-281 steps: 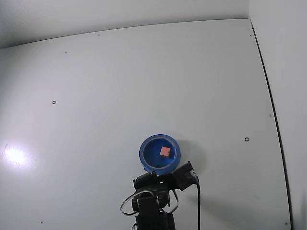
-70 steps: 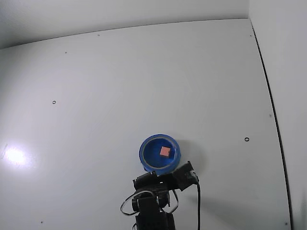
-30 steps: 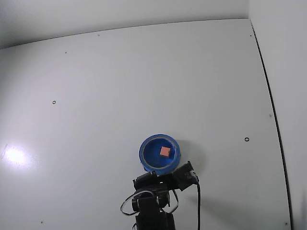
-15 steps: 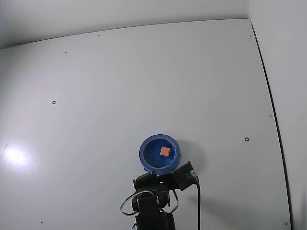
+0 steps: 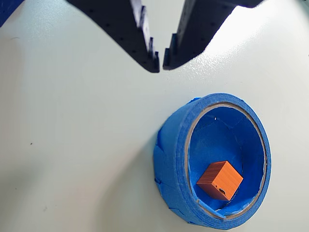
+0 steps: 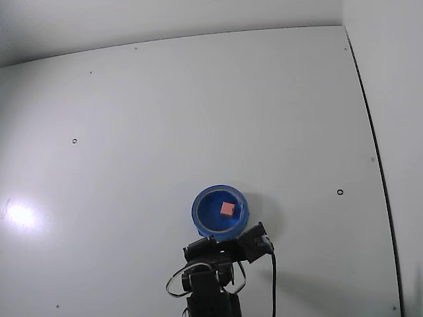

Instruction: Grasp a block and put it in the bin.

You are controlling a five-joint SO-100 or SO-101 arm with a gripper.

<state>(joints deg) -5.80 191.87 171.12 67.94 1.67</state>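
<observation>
- The gripper [image 5: 161,62] has two matte black fingers [image 5: 137,34] with a faintly speckled, printed-looking surface and stepped notches along their inner edges, tapering to blunt tips.
- In the fixed view the arm [image 6: 211,281] is black and blocky, standing at the table's bottom edge.
- A black cable [image 6: 273,284] runs down its right side; thinner wires loop at the left, though detail there is hard to make out.
</observation>
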